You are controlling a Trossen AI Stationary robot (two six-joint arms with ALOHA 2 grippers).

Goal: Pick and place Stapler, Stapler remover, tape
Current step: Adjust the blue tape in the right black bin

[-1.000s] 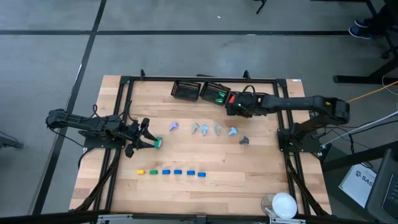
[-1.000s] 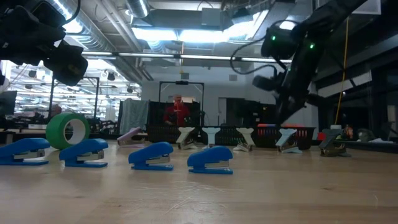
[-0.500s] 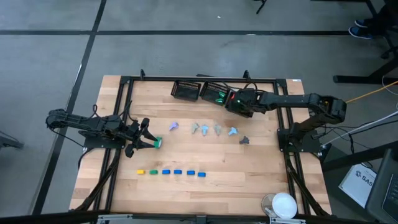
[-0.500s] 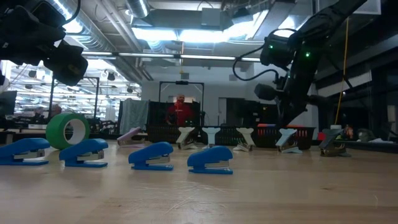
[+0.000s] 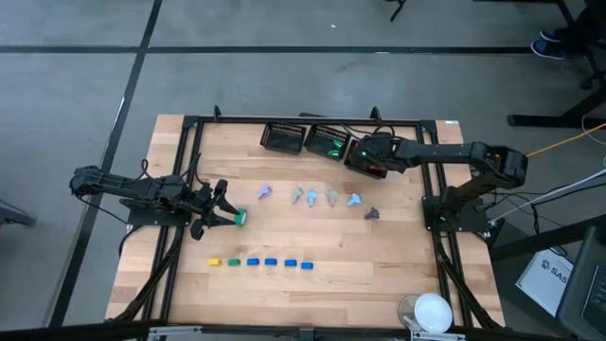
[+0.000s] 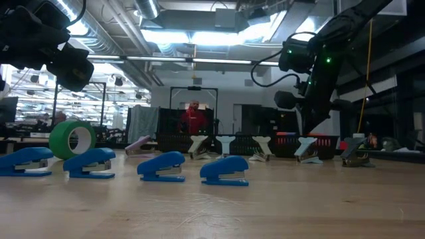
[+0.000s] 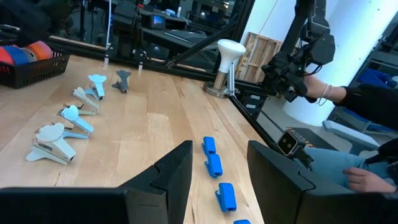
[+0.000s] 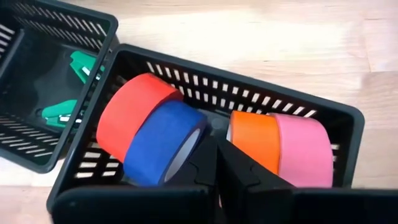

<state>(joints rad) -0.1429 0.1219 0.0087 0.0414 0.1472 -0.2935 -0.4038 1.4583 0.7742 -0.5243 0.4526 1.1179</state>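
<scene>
Black basket point(image 8: 348, 118) rim closely surrounds the shut right gripper point(image 8: 217, 163).

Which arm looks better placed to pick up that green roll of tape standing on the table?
Left. The left gripper, open, hangs right beside the green tape; the right gripper is shut, far off over the basket of tape rolls.

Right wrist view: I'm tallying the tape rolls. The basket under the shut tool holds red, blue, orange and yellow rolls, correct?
Not quite. The fourth roll is pink, not yellow; the right wrist view shows it beside the orange roll, with red and blue in the same basket.
</scene>
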